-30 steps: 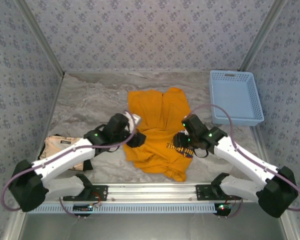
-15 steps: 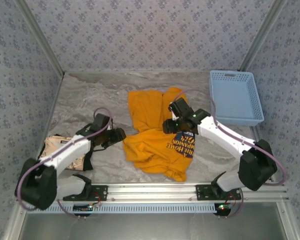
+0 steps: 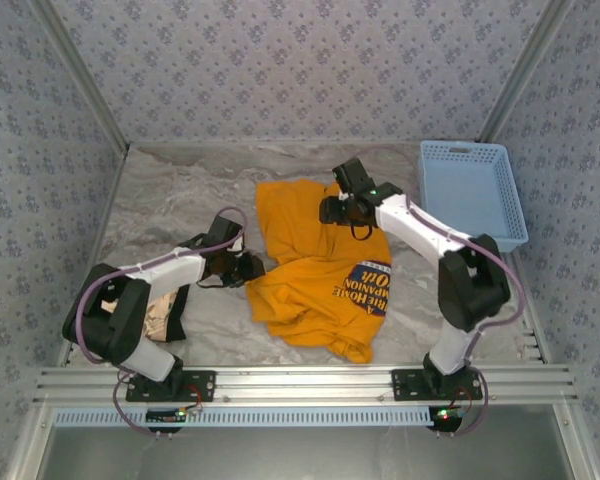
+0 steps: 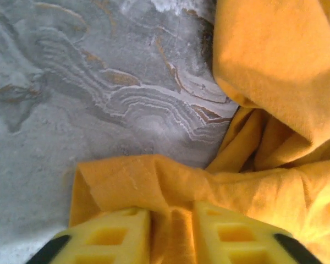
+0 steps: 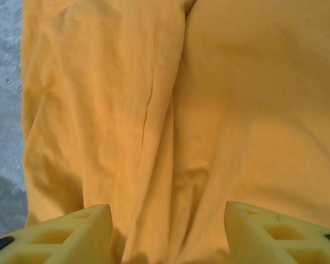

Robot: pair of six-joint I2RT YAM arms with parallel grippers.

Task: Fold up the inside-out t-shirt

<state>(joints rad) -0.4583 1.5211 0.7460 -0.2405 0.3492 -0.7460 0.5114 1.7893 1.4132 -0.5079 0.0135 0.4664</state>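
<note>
Orange t-shirt rumpled | left hand pinches its left edge | right hand agape, empty, over cloth | bare table leftward

crumpled orange t-shirt, roughly spread

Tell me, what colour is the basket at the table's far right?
The basket is light blue, best seen from the top external view.
</note>
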